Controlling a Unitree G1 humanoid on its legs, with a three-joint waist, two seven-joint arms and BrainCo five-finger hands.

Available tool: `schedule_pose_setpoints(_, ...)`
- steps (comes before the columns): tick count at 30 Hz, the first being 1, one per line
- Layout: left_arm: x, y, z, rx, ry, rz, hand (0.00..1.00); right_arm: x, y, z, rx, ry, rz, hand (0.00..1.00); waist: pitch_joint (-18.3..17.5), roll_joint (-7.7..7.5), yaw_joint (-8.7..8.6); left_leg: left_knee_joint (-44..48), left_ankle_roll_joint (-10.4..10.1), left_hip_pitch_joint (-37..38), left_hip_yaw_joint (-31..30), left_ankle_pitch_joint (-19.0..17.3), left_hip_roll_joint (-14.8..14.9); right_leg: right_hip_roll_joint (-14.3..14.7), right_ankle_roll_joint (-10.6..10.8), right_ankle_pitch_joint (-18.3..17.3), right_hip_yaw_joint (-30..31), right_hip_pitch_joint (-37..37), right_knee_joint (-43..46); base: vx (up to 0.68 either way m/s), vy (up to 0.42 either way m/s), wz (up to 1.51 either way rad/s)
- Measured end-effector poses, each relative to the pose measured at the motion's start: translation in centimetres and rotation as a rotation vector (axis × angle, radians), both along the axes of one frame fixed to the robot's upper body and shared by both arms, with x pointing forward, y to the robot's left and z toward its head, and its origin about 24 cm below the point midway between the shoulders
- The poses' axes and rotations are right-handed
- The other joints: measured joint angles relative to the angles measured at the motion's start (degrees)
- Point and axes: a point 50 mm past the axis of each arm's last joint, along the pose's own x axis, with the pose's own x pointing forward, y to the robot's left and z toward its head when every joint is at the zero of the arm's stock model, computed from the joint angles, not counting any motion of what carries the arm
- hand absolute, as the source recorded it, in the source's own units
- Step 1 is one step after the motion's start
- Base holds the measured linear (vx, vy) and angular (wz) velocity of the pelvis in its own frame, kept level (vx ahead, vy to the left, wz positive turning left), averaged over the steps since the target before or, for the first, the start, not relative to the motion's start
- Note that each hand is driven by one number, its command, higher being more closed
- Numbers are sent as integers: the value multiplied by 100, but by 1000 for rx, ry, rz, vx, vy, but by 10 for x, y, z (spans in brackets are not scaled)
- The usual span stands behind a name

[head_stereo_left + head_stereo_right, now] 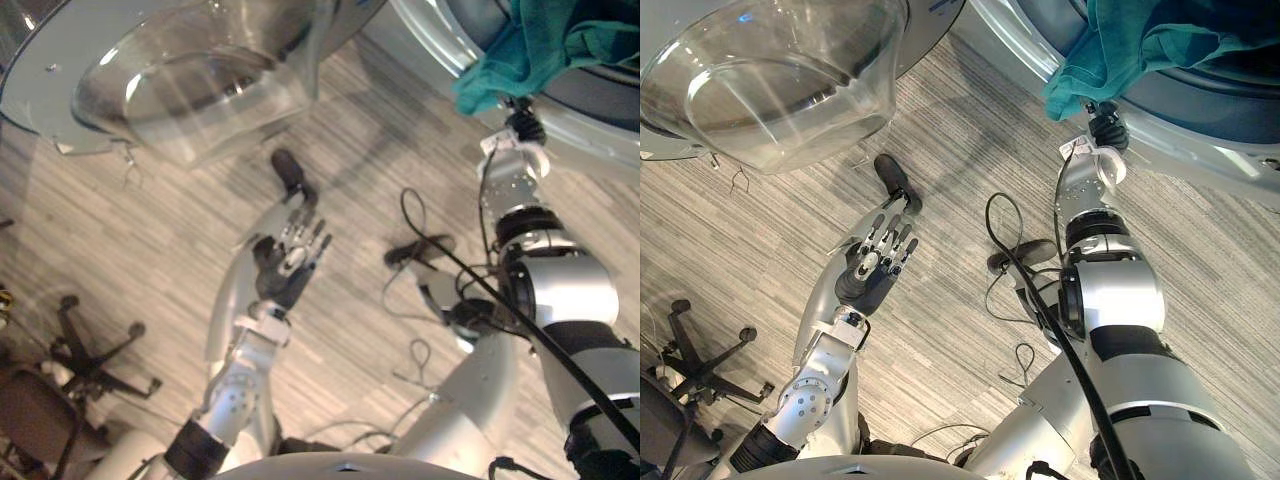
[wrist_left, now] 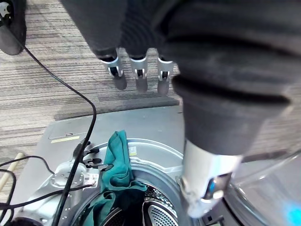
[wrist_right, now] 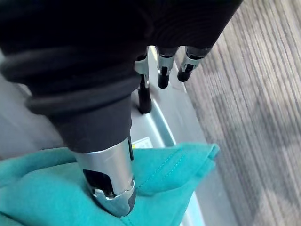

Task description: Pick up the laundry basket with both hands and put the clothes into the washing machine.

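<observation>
Grey striped floor is running under the work area, with a chair standing at the robot's left. The washer is standing open, its glass door swung out to the left. A teal cloth is hanging over the drum's lower rim, partly inside and partly draping outward. The right hand is sitting just under the cloth's hanging edge. Its fingers are pointing straight at the rim and its thumb is lying against the fabric, gripping nothing. The left hand is hovering over the floor, well apart from the washer, fingers spread and empty. The cloth is looking soft, light and limp, a matt fabric with a stitched hem. It is likely to sag and slide back out. Pinching a bunched fold at the hanging edge, or pushing it inward with flat fingers, is looking advisable.
</observation>
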Motion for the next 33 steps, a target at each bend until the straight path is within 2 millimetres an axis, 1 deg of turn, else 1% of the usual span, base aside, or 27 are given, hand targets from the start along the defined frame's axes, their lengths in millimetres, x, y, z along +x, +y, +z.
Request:
schedule_pose_setpoints(1, 0, 0, 0, -10, 3, -1, 0, 0, 2, 1, 61, -40, -3, 0, 0, 0, 15, -8, 0, -2, 0, 0, -22, -16, 4, 14, 0, -2, 1, -122, 19, 3)
schedule_pose_setpoints(2, 0, 1, -1, -14, 9, 0, 0, 1, 7, 4, 113, -81, 2, 100, 0, 0, 18, -11, 1, -10, 0, 0, -32, -25, 14, 25, -2, -8, 0, -122, 19, 3)
schedule_pose_setpoints(4, 0, 1, -1, -16, 10, -1, 0, 2, 12, 7, 151, -133, 15, 100, 0, 0, 37, -13, 1, -9, 0, -1, -44, -33, 30, 36, -2, -2, 0, -123, 17, 1)
schedule_pose_setpoints(5, 0, 2, -2, -27, 13, -4, 0, 3, 19, 13, 184, -178, 34, 100, 0, 0, 34, -21, 1, -6, -7, 0, -56, -35, 38, 41, -2, 5, 0, -124, 15, 2)
schedule_pose_setpoints(6, -1, 2, -2, -30, 11, -7, 0, 3, 20, 14, 196, -189, 33, 100, 0, 0, 46, -29, -1, -3, -17, 1, -67, -38, 38, 43, -2, 10, 0, -125, 13, 3)
schedule_pose_setpoints(9, -4, 4, -6, -40, 29, 3, 0, 1, 17, 16, 240, -222, 11, 100, 0, 0, 126, -77, -8, -6, -42, 7, -89, -32, 34, 49, -35, 33, -8, -131, 11, 3)
schedule_pose_setpoints(14, -9, 8, -14, -51, 67, 22, 0, 1, 15, 15, 297, -236, 4, 100, 0, 0, 161, -169, -66, 39, -90, 52, -114, -28, 21, 53, -152, 148, -25, -121, 5, 5)
schedule_pose_setpoints(16, -10, 10, -15, -51, 72, 33, 0, 1, 16, 16, 364, -250, 5, 100, 0, 0, 171, -177, -65, 101, -89, 55, -110, -21, -1, 61, -154, 202, -27, -135, -6, 0)
schedule_pose_setpoints(17, -10, 14, -16, -52, 76, 51, 0, 2, 23, 19, 424, -272, 22, 100, 0, 0, 152, -171, -33, 117, -88, 96, -97, -3, -38, 86, -151, 208, -43, -155, -12, -17)
schedule_pose_setpoints(18, -10, 17, -18, -49, 83, 65, 0, 2, 28, 24, 486, -303, 42, 100, 5, 10, 147, -158, 30, 125, -90, 199, -49, 80, -77, 115, -153, 218, -69, -130, -10, -19)
schedule_pose_setpoints(19, -10, 17, -18, -48, 86, 67, 0, 1, 31, 27, 521, -314, 50, 100, 14, 29, 142, -131, 8, 125, -87, 215, -20, 95, -91, 129, -163, 237, -75, -101, -7, -20)
schedule_pose_setpoints(20, -10, 16, -18, -49, 86, 62, 0, 0, 34, 31, 587, -342, 57, 100, 29, 59, 140, -67, -2, 140, -88, 225, 45, 144, -127, 152, -174, 287, -92, -75, -4, -11)
schedule_pose_setpoints(21, -11, 15, -18, -49, 87, 58, 0, 0, 36, 33, 617, -351, 59, 100, 29, 59, 144, -60, 0, 156, -86, 226, 64, 163, -139, 159, -175, 304, -103, -154, -10, -11)
schedule_pose_setpoints(22, -11, 14, -18, -49, 89, 52, 0, -1, 41, 37, 694, -380, 63, 100, 29, 59, 148, -68, 1, 203, -88, 230, 81, 194, -162, 172, -180, 346, -127, -130, -13, -11)
schedule_pose_setpoints(24, -14, 10, -20, -46, 94, 34, 0, -3, 50, 38, 794, -412, 52, 100, 34, 68, 164, -85, -3, 268, -87, 234, 130, 271, -169, 178, -181, 410, -188, -137, -22, -11)
schedule_pose_setpoints(26, -18, 4, -23, -32, 106, -5, 0, -9, 61, 44, 915, -494, 34, 100, 34, 68, 163, -93, -4, 309, -83, 237, 155, 285, -169, 178, -162, 423, -214, -129, -26, -9)
schedule_pose_setpoints(27, -22, 0, -25, -29, 119, -27, 0, -21, 59, 65, 952, -625, 18, 100, 34, 68, 159, -105, 12, 319, -82, 251, 174, 319, -171, 190, -159, 433, -245, -113, -18, -6)
schedule_pose_setpoints(29, -26, -5, -29, -19, 133, -55, 0, -23, 57, 64, 1027, -628, -8, 100, 33, 69, 174, -192, 15, 397, -48, 273, 161, 350, -159, 217, -157, 471, -309, -116, -14, -5)
schedule_pose_setpoints(31, -33, -10, -35, 2, 156, -104, 0, -30, 61, 70, 1068, -692, -31, 100, 33, 70, 174, -383, 6, 545, 62, 281, 121, 372, -122, 267, -144, 527, -416, -123, -16, -3)
schedule_pose_setpoints(32, -37, -12, -38, 10, 165, -123, 0, -34, 60, 73, 1045, -730, -45, 100, 33, 70, 167, -480, 9, 629, 115, 279, 89, 372, -91, 285, -140, 566, -460, -125, -18, 6)
schedule_pose_setpoints(33, -40, -12, -40, 18, 169, -139, 0, -45, 53, 89, 939, -850, -56, 100, 33, 70, 163, -579, 8, 704, 172, 280, 55, 373, -60, 303, -141, 602, -505, -122, -16, 8)
